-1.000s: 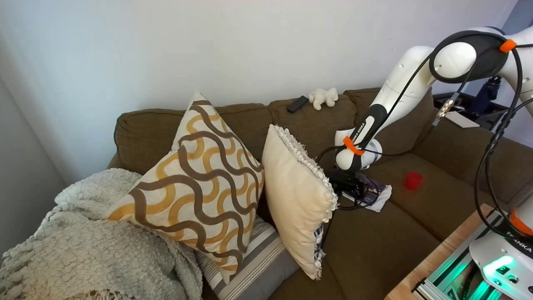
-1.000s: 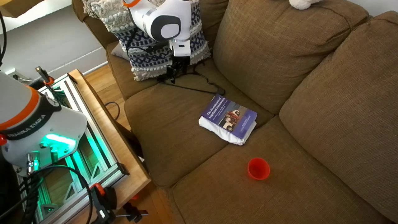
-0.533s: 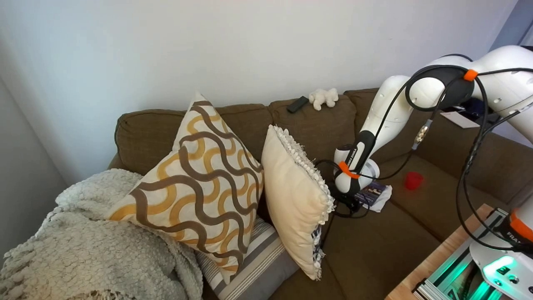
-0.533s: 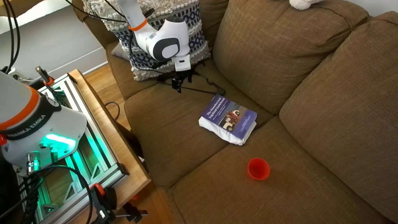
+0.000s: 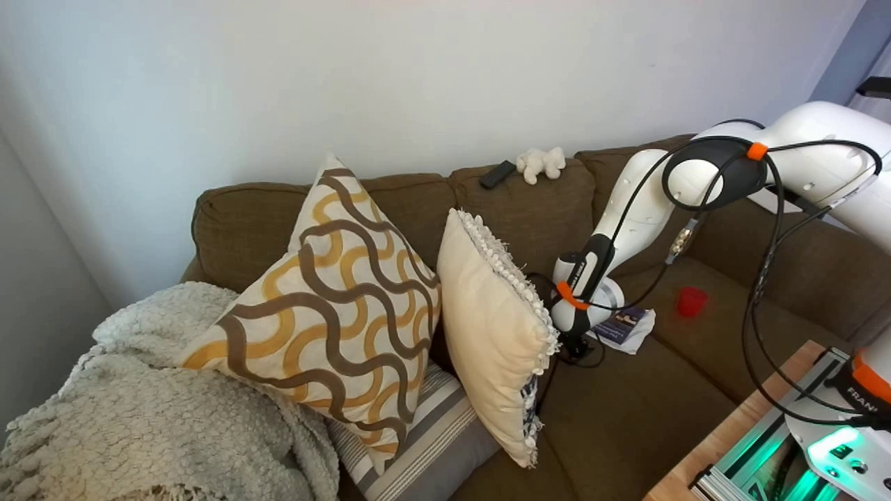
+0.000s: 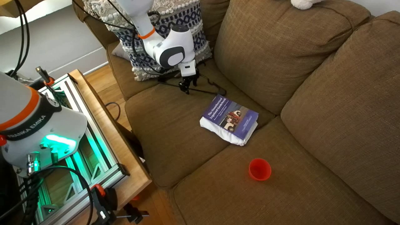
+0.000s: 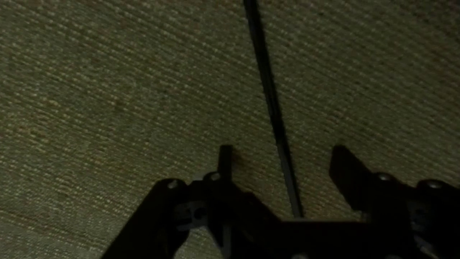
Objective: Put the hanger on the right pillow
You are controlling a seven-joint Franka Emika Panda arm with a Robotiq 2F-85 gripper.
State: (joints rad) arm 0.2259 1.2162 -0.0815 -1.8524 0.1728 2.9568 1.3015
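Jaws stand wide apart, nothing gripped: wrist view has gripper (image 7: 282,151) w/ 2 fingers (image 7: 346,172) & 1 thin black bar of the hanger (image 7: 272,104) btwn them, gap each side; rest cut off, v. dim. In an exterior view, hanger lies on the sofa (image 6: 162,137) nr the right pillow (image 6: 178,15), partly hidden by gripper; pillow top cut off, arm (image 6: 172,51) blocking some. 1 book (image 6: 232,115), 1 red cup (image 6: 260,169). In an exterior view, 3 pillows: the right one, cream w/ fringed edge, plus wavy pillow (image 5: 334,313) & striped pillow (image 5: 435,435), last part hidden. Gripper hard to see under arm; hanger unclear.
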